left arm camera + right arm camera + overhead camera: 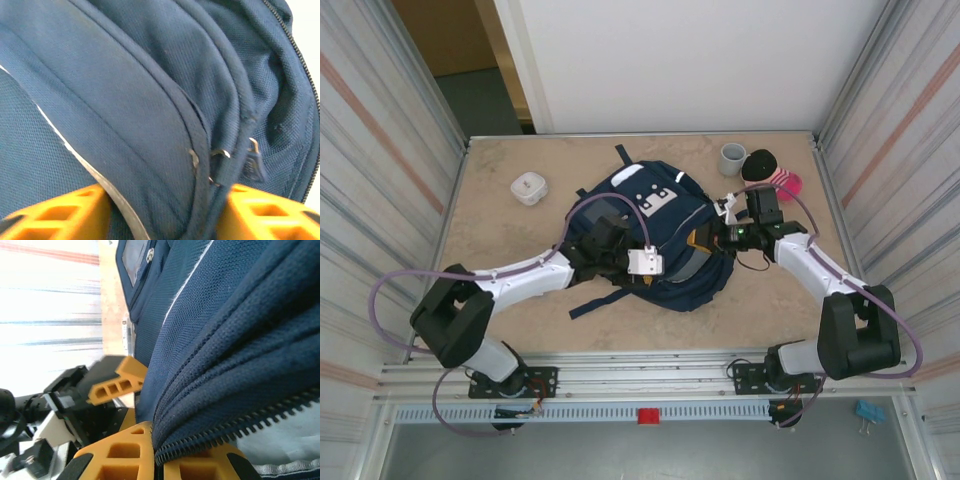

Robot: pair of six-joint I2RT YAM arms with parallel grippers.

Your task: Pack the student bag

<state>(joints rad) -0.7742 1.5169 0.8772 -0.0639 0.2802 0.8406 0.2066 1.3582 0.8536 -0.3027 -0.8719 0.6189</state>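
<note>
Mid-desk [510, 230] lies the student bag [670, 225], with an arm reaching in from each side. The left tool [160, 200] is spread wide astride a seam fold. The right tool [157, 452] is pinched on the zipper edge. Along the far edge, clear of the arms, sit a black-and-pink item [760, 165], a white case [528, 187] and a grey cup [732, 158].

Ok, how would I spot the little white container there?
Find the large navy blue fabric backpack mid-table. Left of it, apart on the beige tabletop, sits the small white rounded-square container. It stands alone there; the grey cup is on the other side.
</note>
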